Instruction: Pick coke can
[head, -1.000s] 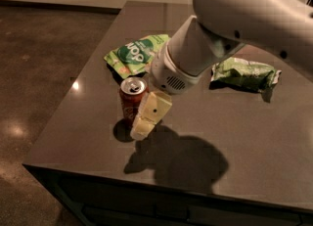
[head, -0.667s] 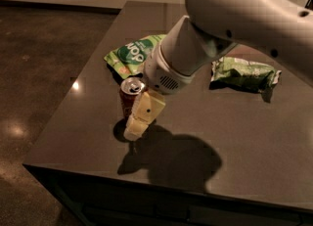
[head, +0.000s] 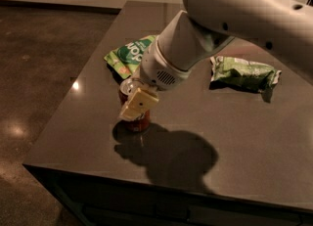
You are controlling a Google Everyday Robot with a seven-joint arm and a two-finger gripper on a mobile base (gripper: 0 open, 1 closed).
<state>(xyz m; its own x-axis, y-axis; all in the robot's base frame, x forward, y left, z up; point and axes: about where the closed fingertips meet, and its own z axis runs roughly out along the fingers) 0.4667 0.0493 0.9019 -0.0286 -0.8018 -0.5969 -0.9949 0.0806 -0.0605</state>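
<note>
Gripper sits low over the left part of the desk, at the end of the white arm coming in from about 2 o'clock. Its cream tip section overlaps the front of the coke can, so gripper and can share the same spot in view with no sideways gap. Gripper opening: cannot tell, since the near cream part hides the rest. Clamped on the can or merely around it: also cannot tell.

Key relation: the can is right at the gripper, a touch toward 6 o'clock of the wrist. The can's long axis is vertical and it stands upright on the desk. The gripper axis slants from 2 o'clock down to 8 o'clock, so it meets the can at an angle, not square. There is only one arm, so no choice of side.

Can look: small red cylinder. The silver top shows at 11 o'clock of the cream section, the red lower body below it. Lettering not readable.

Green snack bag lies at 12 o'clock from the can, near but apart. Second green bag lies at 2 o'clock, well apart.

Judgement: next comes a firm close, then a straight lift. With a slanted hold on a smooth can, it could tip or slip.
</note>
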